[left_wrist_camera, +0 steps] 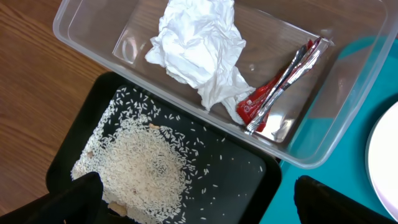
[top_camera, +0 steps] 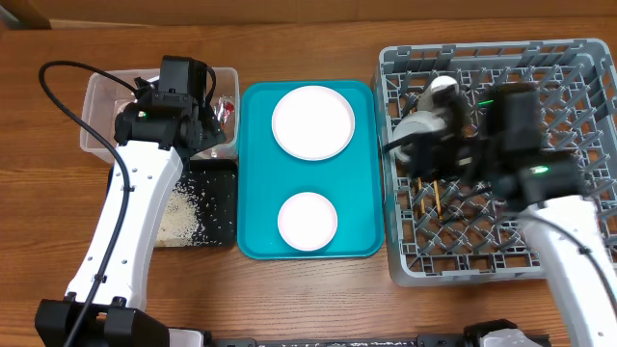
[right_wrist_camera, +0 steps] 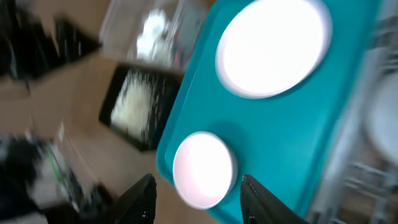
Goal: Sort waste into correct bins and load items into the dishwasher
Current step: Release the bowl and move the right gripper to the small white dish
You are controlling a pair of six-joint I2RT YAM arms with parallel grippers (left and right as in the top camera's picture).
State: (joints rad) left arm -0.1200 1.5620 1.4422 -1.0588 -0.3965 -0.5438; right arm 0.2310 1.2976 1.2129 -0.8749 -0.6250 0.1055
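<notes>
Hovering over the wooden table (top_camera: 308,289), left claw (left_wrist_camera: 200,200) and right claw (right_wrist_camera: 200,198) gape empty

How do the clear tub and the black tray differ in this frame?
The clear tub is transparent and deep-walled; the black tray is opaque and shallow. The tub holds crumpled tissue and a red wrapper; the tray holds rice grains. Both are rectangular and sit beside the teal tray.

Bright, even light; right-wrist view motion-blurred.
</notes>
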